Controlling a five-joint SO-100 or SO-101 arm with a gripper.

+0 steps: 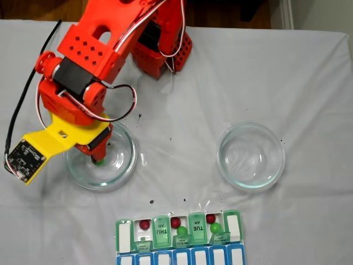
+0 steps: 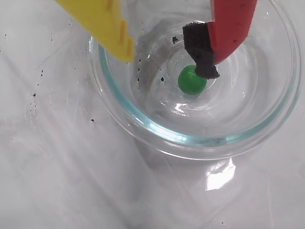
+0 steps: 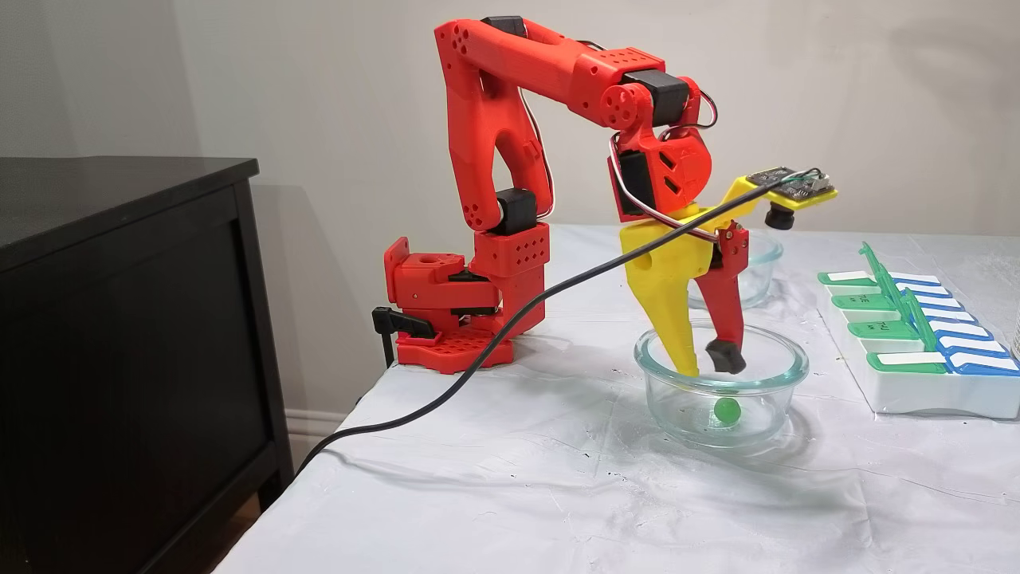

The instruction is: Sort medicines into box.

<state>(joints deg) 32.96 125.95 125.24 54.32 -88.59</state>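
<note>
One bright green medicine ball (image 2: 192,79) lies on the bottom of a clear glass dish (image 3: 785,368). My gripper (image 2: 169,66) hangs open inside the dish's rim, just above the ball, holding nothing. Its yellow finger (image 2: 102,24) is on the left and its red finger with a black pad (image 2: 224,33) on the right in the wrist view. In a fixed view the same ball (image 1: 98,162) peeks out under the gripper (image 1: 99,154). The box (image 1: 124,234), a pill organizer with green lids flipped up, holds three dark red balls (image 1: 144,224) and two green balls (image 1: 215,227) in its open compartments.
A second glass dish (image 1: 251,156) stands to the right on the white cloth with nothing in it. The arm's red base (image 3: 446,319) sits at the table's back edge. A black cable (image 3: 478,359) trails off the table. A dark cabinet (image 3: 119,319) stands beside the table.
</note>
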